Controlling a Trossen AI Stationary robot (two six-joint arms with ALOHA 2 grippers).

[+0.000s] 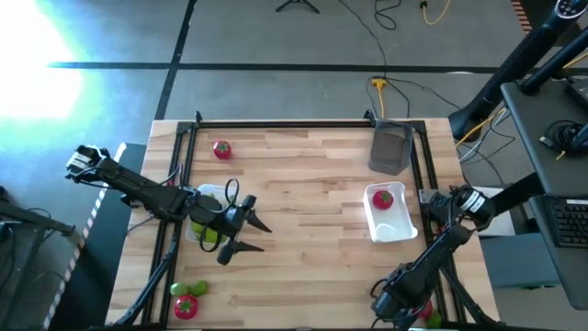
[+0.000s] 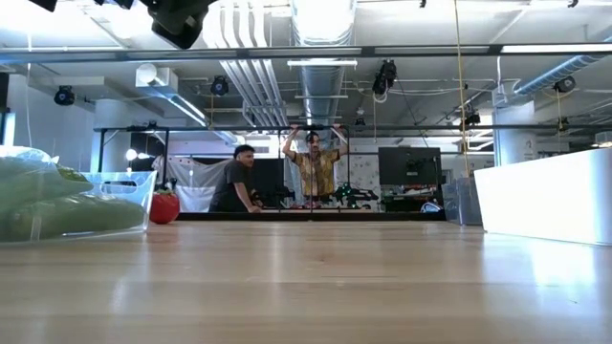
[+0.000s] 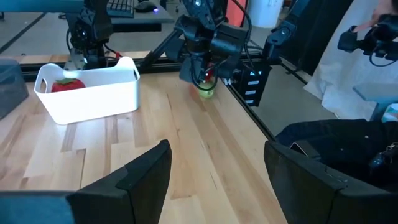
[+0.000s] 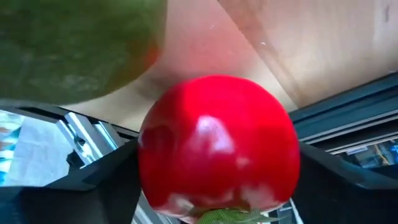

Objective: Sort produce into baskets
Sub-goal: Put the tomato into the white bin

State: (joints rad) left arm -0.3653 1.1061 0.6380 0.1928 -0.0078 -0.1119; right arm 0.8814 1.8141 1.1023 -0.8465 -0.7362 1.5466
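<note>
A: High view, left side. The left hand (image 1: 250,234) hangs over the table (image 1: 312,184) just past a clear basket (image 1: 204,196) holding green pieces, its fingers spread with nothing between them.

B: The left wrist view agrees: both fingers (image 3: 144,175) stand wide apart over bare wood.

A: Right hand (image 1: 418,311) is low at the near right corner. In the right wrist view its fingers press on a red tomato (image 4: 219,146) from both sides, with a green piece (image 4: 74,43) just beside it.

B: Other produce: one tomato (image 1: 221,149) loose near the far left corner. A second tomato (image 1: 186,307) and two limes (image 1: 198,289) sit close together at the near left edge.

A: White basket (image 1: 395,227) at right centre holds a tomato (image 1: 383,198). Grey basket (image 1: 390,147) stands beyond it, near the far right corner.

B: Low view: two people (image 2: 311,172) in the room behind.
</note>
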